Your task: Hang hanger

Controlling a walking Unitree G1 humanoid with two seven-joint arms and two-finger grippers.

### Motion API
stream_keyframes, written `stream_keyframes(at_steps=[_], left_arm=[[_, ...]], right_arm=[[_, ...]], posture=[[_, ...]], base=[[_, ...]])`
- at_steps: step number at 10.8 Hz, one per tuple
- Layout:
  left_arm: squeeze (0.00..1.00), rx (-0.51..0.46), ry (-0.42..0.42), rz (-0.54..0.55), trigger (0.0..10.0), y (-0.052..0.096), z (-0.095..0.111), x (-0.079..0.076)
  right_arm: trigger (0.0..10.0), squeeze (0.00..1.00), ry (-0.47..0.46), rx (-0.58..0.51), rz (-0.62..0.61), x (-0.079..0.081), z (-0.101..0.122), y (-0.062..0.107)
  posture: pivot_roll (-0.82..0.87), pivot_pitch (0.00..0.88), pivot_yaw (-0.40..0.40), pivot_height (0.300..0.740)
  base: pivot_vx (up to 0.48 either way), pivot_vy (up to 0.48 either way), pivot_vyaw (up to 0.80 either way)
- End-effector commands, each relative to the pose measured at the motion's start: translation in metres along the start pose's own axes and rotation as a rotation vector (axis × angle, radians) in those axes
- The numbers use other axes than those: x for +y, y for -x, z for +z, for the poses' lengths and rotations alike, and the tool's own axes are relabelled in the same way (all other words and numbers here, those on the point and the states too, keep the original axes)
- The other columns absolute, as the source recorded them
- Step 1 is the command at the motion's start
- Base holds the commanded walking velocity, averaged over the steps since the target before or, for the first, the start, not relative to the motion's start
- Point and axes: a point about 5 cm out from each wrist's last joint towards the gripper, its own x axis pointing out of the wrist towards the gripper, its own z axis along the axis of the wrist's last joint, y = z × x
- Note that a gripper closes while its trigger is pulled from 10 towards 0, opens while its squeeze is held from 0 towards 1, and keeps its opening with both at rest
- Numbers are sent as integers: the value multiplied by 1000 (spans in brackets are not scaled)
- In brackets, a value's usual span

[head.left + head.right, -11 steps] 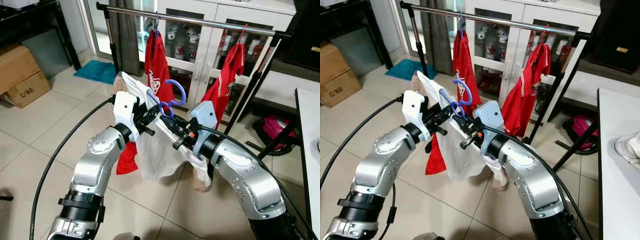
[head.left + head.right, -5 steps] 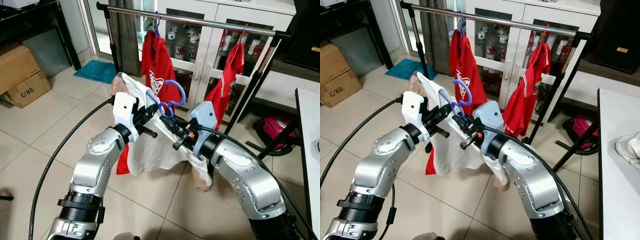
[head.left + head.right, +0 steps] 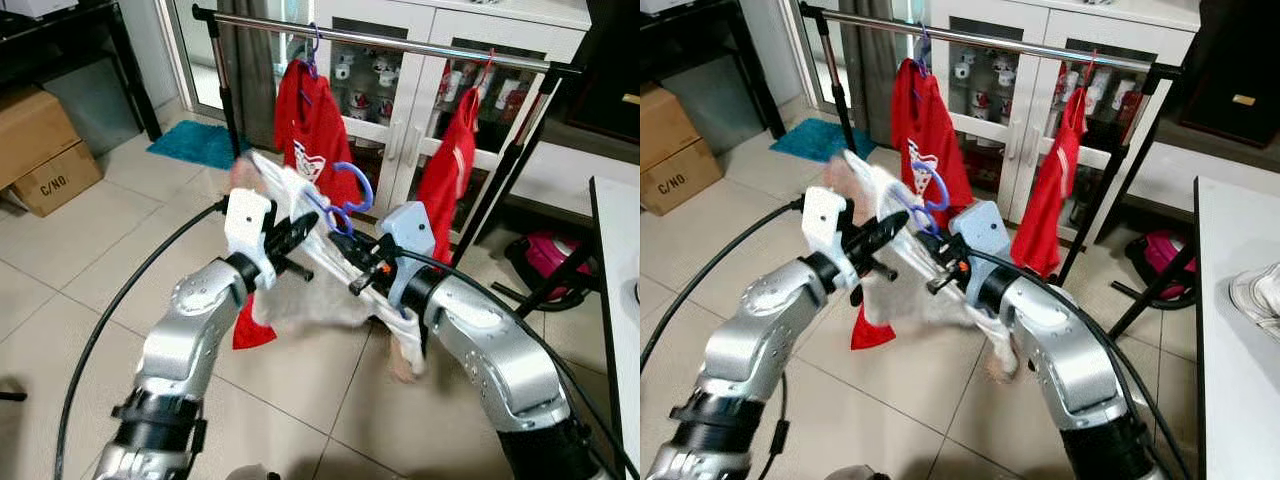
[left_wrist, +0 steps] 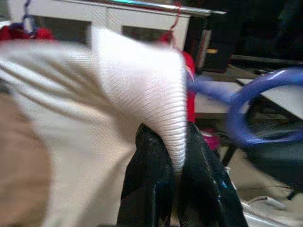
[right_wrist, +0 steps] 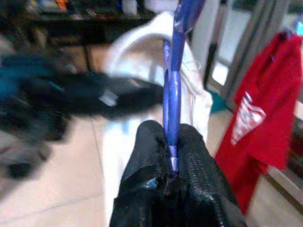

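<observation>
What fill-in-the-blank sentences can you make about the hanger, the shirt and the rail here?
1. The right gripper is shut on a ____ hanger.
2. The left gripper pinches a ____ shirt.
3. The rail already carries ____ red shirts.
4. The hanger is ____ the rail, not yet hooked on it.

Missing words: blue; white; two; below

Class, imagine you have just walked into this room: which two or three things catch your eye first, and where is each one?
Front and centre, the two silver arms hold up a white garment on a blue hanger: the left gripper pinches the cloth, the right gripper clamps the hanger. Behind them, two red shirts hang from a metal rail in front of white glass-door cabinets. A cardboard box sits on the tiled floor at far left.
</observation>
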Motion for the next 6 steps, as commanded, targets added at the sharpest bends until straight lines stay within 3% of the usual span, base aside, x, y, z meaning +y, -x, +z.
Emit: stream_keyframes(at_steps=[1,3,4,6], left_arm=[[0,-34,-20,0,0,7,10,2],[0,-57,-13,10,0,17,14,6],[0,-67,10,-49,0,25,21,3],[0,-132,38,-111,0,29,40,6]], right_arm=[[0,0,11,69,-46,-12,-9,4],[0,0,16,125,-52,-20,-23,10],[0,0,38,165,-89,-32,-31,17],[0,0,56,213,-62,-34,-39,23]], posture=[[-34,0,-8,740],[-33,0,-3,740],[-32,0,1,740],[-31,0,5,740]], base=[[0,0,0],[0,0,0],[0,0,0],[0,0,0]])
